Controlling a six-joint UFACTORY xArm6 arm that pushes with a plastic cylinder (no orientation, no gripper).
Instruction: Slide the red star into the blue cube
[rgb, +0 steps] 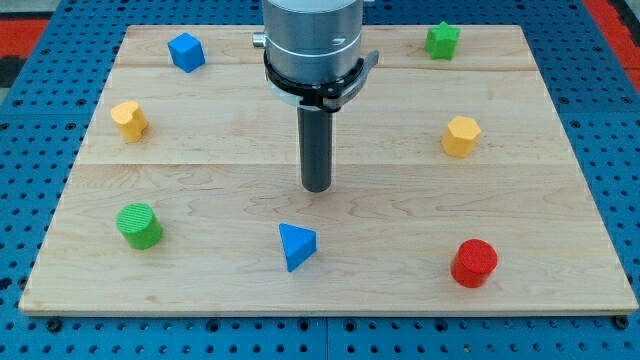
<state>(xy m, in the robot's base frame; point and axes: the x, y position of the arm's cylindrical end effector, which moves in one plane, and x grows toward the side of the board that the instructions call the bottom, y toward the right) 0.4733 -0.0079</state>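
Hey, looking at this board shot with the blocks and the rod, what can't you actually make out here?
- The arm above its metal collar: cut off by the view's top edge.
- The board behind the collar and rod: hidden by them.
- The red block: looks rounded; star points too small to confirm.
- My tip: whether it touches the board cannot be told; it stands apart from all blocks, above the blue triangular block.

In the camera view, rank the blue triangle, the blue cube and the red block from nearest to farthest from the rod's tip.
Measured from my tip, near the board's middle:
1. Blue triangle, just below the tip, slightly toward the view's left.
2. Red block, at the view's bottom right; its shape is hard to make out.
3. Blue cube, at the view's top left. Its gap is only a little larger than the red block's.
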